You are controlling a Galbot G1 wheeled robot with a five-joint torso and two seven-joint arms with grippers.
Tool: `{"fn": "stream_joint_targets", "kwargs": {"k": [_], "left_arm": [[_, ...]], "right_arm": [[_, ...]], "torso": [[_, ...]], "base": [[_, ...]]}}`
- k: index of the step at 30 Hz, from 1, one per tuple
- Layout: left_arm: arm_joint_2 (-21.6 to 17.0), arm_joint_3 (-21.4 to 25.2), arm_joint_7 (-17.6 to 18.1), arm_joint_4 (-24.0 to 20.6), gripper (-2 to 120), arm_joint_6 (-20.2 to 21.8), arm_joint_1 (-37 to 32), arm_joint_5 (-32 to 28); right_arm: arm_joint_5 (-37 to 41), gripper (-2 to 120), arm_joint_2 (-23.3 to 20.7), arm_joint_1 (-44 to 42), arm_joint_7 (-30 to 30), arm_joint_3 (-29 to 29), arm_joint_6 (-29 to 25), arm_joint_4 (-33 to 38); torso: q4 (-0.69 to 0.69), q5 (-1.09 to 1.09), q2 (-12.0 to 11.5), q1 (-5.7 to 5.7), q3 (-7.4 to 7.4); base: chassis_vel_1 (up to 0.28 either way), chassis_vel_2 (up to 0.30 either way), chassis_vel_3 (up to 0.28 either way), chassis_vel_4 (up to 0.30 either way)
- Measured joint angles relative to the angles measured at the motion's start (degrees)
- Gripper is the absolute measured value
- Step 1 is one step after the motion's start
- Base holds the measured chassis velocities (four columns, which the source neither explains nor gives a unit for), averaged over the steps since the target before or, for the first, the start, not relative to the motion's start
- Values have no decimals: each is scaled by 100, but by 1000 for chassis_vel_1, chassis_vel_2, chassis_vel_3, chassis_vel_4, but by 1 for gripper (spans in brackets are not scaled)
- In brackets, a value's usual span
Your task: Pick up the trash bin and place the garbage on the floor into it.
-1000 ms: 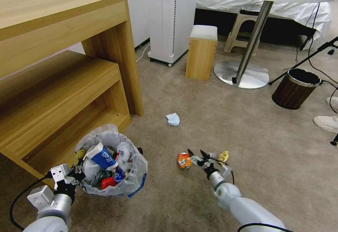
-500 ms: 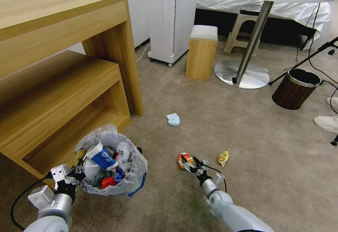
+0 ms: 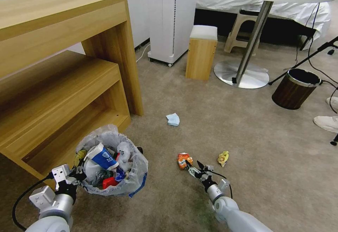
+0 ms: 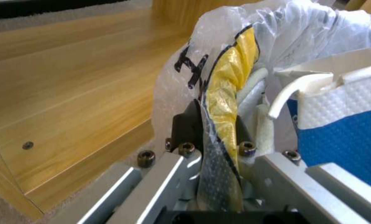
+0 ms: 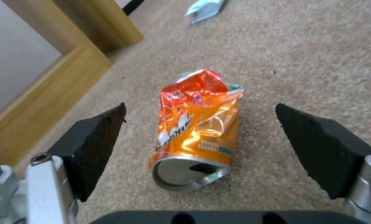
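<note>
My left hand [image 4: 212, 137] gripped the bin's [image 3: 135, 182] bag rim. My right hand [image 5: 200, 140] was spread wide around the can [image 5: 196, 130] on the floor [image 3: 246, 126].

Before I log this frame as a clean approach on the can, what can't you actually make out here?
- Far side of the crushed orange can, right wrist view: hidden by the can itself.
- Trash bin body, head view: covered by its bag; lower contents buried under the blue-white cup.
- Left claw fingertips, left wrist view: wrapped in bag plastic at the rim.
- Yellow wrapper, head view: too small to read.
- Right claw stands open around the can, not touching.
</note>
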State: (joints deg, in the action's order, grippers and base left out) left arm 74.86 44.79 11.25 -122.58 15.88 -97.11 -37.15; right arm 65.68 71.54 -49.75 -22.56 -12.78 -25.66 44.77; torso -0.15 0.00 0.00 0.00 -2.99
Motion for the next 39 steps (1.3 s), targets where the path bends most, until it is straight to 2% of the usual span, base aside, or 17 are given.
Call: {"fn": "stream_joint_targets", "kwargs": {"k": [11, 13, 19, 21, 22, 23, 25, 27, 29, 30, 32, 37, 39], "left_arm": [[-5, -12, -2, -64, 3, -17, -17, -18], [8, -29, -5, -69, 3, -23, -18, -19], [45, -43, -14, -87, 3, -36, -32, -16], [49, -43, -16, -87, 3, -37, -30, -13], [54, -43, -18, -87, 3, -39, -25, -13], [54, -43, -18, -87, 3, -39, -25, -13], [61, -48, -18, -87, 3, -40, -24, -12], [62, -51, -19, -87, 3, -40, -22, -12], [61, -56, -22, -87, 3, -42, -14, -10], [61, -56, -22, -87, 3, -42, -14, -10], [56, -60, -23, -85, 3, -44, -11, -9], [46, -58, -26, -77, 3, -48, -15, -7], [30, -46, -26, -63, 3, -49, -19, -7]], "right_arm": [[-210, 87, 244, 185, 12, 8, -14, -399], [-321, 77, 320, 265, 33, 10, -14, -537], [-456, 68, 418, 374, 49, -26, -34, -710], [-470, 61, 418, 394, 70, -48, -34, -710], [-495, 52, 422, 406, 84, -64, -40, -721], [-495, 52, 422, 406, 84, -64, -40, -721], [-534, 43, 426, 411, 99, -78, -64, -728], [-545, 39, 425, 411, 114, -81, -85, -724], [-567, 30, 410, 397, 122, -87, -127, -682], [-567, 30, 410, 397, 122, -87, -127, -682], [-583, 18, 374, 350, 123, -96, -180, -616], [-575, 11, 291, 262, 120, -127, -232, -419], [-502, 6, 125, 166, 116, -171, -249, -88]], "torso": [[0, 0, 0, 0, 0], [-1, -1, 0, 0, 0], [0, 0, 0, 0, 0], [0, -1, 0, 0, 0], [-1, 0, 0, 0, 0], [-1, 0, 0, 0, 0], [-1, -1, 0, 0, 0], [-1, 0, 0, 0, 0], [0, -1, 0, 0, 0], [0, -1, 0, 0, 0], [-1, -1, 0, 0, 0], [0, 1, 0, 0, 0], [0, 2, 0, 0, -1]], "base": [[0, 0, 0, 0], [0, 0, 0, 0], [0, 0, 0, 0], [0, 0, 0, 0], [0, 0, 0, 0], [0, 0, 0, 0], [0, 0, 0, 0], [0, 0, 0, 0], [0, 0, 0, 0], [0, 0, 0, 0], [0, 0, 0, 0], [0, 0, 0, 0], [0, 0, 0, 0]]}}
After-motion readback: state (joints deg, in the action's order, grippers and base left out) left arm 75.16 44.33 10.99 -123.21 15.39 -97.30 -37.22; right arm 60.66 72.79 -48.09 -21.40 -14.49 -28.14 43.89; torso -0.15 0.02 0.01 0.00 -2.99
